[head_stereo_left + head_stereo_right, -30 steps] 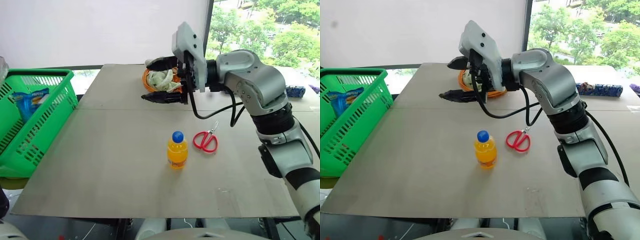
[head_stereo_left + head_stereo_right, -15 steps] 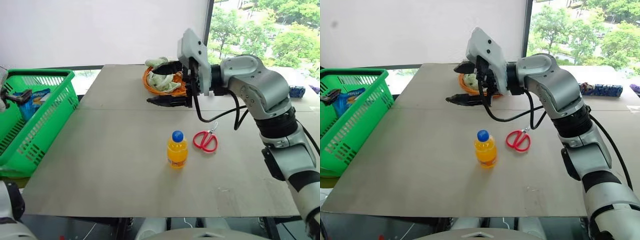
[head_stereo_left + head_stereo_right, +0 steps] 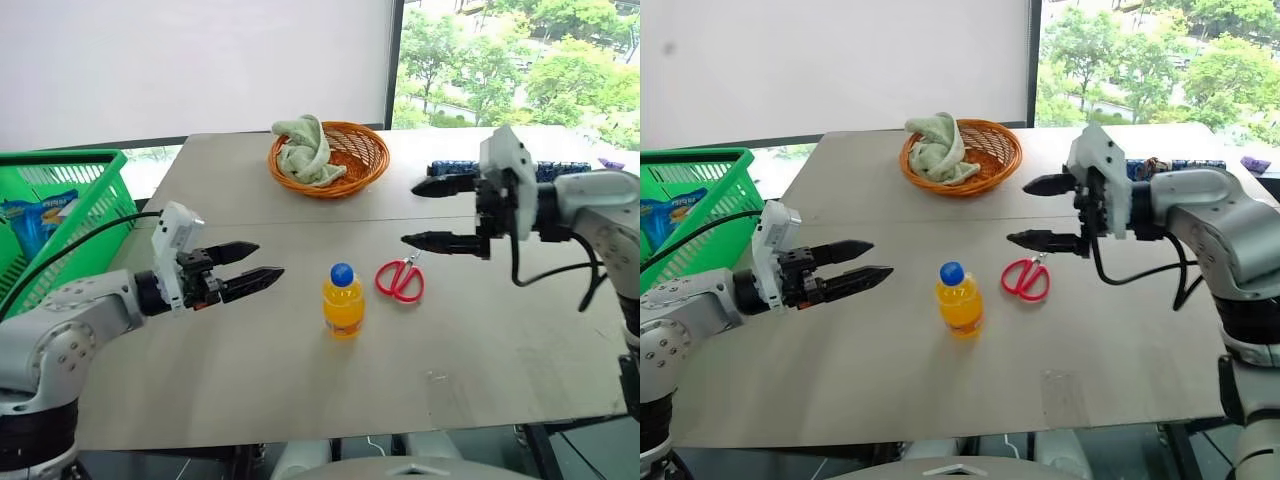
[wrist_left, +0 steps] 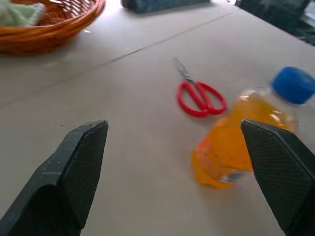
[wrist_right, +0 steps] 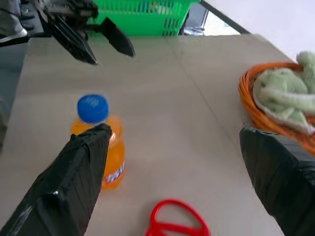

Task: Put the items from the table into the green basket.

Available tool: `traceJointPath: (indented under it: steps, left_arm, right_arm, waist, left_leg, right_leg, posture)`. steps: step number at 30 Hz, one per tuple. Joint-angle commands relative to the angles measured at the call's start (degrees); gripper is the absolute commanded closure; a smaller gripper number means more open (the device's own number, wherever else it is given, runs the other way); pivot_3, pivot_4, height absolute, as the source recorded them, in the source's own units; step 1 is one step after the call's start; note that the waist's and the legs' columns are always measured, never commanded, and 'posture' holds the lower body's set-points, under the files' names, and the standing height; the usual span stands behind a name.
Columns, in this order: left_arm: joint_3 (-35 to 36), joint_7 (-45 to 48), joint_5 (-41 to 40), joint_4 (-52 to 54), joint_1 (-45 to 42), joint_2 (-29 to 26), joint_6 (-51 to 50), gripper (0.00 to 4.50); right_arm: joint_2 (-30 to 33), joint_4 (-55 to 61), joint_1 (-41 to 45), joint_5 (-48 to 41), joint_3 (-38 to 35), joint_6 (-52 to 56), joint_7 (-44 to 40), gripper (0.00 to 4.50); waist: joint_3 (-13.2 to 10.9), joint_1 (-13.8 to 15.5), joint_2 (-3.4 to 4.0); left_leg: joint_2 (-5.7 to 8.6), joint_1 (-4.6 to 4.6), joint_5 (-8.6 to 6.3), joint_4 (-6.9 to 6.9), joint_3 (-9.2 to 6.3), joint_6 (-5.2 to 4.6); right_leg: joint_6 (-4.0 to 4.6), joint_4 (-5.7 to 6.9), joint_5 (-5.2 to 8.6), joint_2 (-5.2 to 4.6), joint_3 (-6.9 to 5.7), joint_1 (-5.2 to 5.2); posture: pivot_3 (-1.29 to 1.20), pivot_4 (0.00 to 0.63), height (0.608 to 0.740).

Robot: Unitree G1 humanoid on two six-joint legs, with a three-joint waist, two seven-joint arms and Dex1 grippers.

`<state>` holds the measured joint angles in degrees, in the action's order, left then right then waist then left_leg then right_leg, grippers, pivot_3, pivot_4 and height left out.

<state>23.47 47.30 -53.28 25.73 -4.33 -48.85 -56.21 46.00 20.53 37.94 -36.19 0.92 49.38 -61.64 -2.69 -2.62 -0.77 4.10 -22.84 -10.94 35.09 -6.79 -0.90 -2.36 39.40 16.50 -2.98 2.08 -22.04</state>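
In front of you, a small orange drink bottle (image 3: 343, 302) stands upright near the middle of the table (image 3: 250, 370). It is clear plastic full of bright orange liquid, with a rounded body and a blue screw cap. Just to its right, apart from it, red-handled scissors (image 3: 401, 280) lie flat, the metal blades shut and pointing away from you.

The table is a flat grey-beige surface of joined panels with a matte finish.

At the far left, the green basket (image 3: 88, 210) is bright plastic with slotted lattice sides and a thick rim. Inside it rests a printed blue packet, partly hidden by the wall.

At the far side of the table sits a round orange wicker basket (image 3: 347, 156) holding a crumpled pale green cloth (image 3: 305, 151).

Your left gripper (image 3: 250, 266) hovers to the left of the bottle, fingers spread wide and holding nothing. Your right gripper (image 3: 428, 212) hangs above the table beyond the scissors, also spread wide and empty.
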Motion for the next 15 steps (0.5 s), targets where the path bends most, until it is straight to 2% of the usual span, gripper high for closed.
traceJointPath:
  steps: [1,6,11,15]
  left_arm:
    - [-2.8,0.7,-1.7,5.3,1.0,-1.1,-0.3,0.07]
    - [-12.0,0.5,3.1,7.2,0.8,0.6,3.1,0.07]
    - [-17.3,0.7,7.6,5.3,-0.4,1.5,6.8,0.07]
    - [-25.6,1.9,14.2,1.0,-4.9,4.2,11.4,0.07]
  right_arm:
    - [5.3,8.5,-7.1,-5.2,-6.3,1.4,-2.5,0.00]
    - [10.2,14.1,-16.8,-6.8,-9.8,0.3,-2.9,0.00]
    - [10.3,14.7,-18.5,-8.0,-10.4,0.4,-0.6,0.00]
    - [9.7,15.0,-18.4,-7.9,-9.2,-0.1,0.9,0.00]
  waist:
    - [-0.1,0.2,0.19]
    - [-0.1,0.3,0.33]
    - [-0.2,-0.1,0.36]
    - [-0.2,0.3,0.36]
  left_leg:
    - [-0.10,0.00,0.00,0.01,0.06,0.00]
    - [-0.22,0.01,-0.05,0.11,0.21,-0.05]
    - [-0.33,0.08,-0.17,0.12,0.44,0.16]
    - [-0.33,0.06,-0.16,0.12,0.43,0.14]
  right_leg:
    - [0.12,-0.12,0.10,0.03,-0.07,0.13]
    - [0.15,-0.57,0.08,0.02,-0.14,0.40]
    - [0.21,-0.56,0.04,0.04,-0.06,0.38]
    - [0.25,-0.58,0.01,0.05,-0.11,0.39]
  posture:
    - [-0.07,0.000,0.740]
    - [-0.11,0.007,0.740]
    - [-0.12,0.007,0.740]
    - [-0.13,0.002,0.740]
